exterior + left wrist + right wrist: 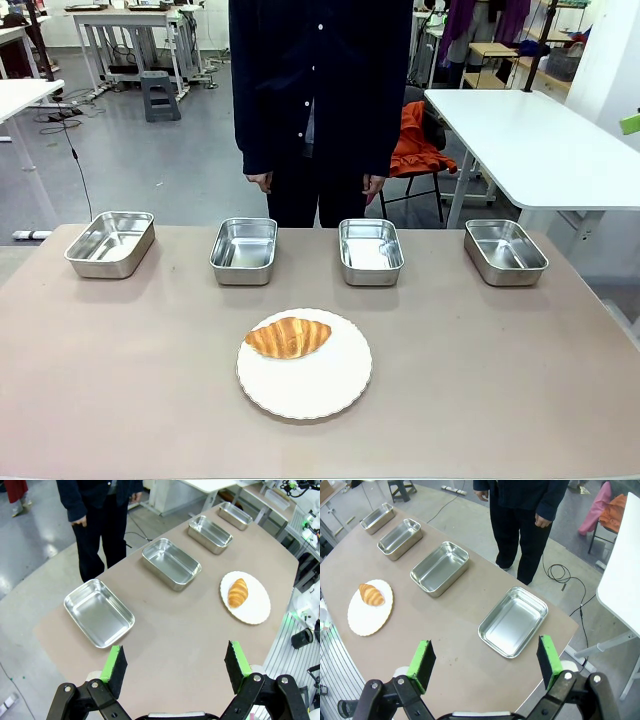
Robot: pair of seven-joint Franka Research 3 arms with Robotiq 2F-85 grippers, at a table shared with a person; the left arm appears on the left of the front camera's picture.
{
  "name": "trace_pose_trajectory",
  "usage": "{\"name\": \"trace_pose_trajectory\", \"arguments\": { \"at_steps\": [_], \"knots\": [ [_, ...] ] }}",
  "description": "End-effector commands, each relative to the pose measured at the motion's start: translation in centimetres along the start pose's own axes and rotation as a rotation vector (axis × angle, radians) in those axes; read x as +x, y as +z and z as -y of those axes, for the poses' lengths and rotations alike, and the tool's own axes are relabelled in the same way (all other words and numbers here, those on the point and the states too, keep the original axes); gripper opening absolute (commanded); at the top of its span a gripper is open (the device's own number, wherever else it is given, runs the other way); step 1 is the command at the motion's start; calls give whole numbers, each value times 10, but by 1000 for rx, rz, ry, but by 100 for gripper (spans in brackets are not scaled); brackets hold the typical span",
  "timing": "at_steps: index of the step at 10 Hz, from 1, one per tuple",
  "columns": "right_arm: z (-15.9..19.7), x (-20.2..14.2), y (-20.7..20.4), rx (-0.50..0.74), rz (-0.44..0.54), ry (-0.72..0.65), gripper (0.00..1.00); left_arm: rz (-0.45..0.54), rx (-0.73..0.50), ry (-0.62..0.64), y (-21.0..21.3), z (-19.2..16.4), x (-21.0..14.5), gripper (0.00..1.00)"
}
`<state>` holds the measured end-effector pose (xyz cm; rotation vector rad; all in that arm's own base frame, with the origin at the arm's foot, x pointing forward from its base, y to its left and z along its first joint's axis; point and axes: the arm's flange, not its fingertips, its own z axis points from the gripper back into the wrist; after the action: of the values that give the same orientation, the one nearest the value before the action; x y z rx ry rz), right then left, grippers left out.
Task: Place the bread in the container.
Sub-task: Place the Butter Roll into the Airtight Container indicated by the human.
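Note:
The croissant (288, 337) lies on the far left part of a round white plate (310, 385) in the middle of the table; it also shows on the plate in the left wrist view as the croissant (238, 592) and in the right wrist view as the croissant (371, 594). Several identical steel pans stand empty in a row behind it: pan (111, 243), pan (244, 250), pan (370, 251), pan (505, 251). My left gripper (175, 667) hangs open high above the table's left end, nothing between its fingers. My right gripper (485, 664) is open above the right end.
A person in dark clothes (318, 90) stands at the far edge behind the middle pans, hands (262, 182) down at their sides. A white table (540, 140) and a chair with orange cloth (420, 145) stand beyond at the right.

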<state>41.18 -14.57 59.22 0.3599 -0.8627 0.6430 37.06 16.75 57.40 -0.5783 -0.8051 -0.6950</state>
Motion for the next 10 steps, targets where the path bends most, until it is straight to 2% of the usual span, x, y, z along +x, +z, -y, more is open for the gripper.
{"name": "trace_pose_trajectory", "arguments": {
  "at_steps": [1,10],
  "knots": [
    [1,1,0,2,6,5,100,4,-4,-15,2,0,-1,100],
    [1,1,0,2,6,5,100,4,-4,-15,2,0,-1,100]
  ]
}}
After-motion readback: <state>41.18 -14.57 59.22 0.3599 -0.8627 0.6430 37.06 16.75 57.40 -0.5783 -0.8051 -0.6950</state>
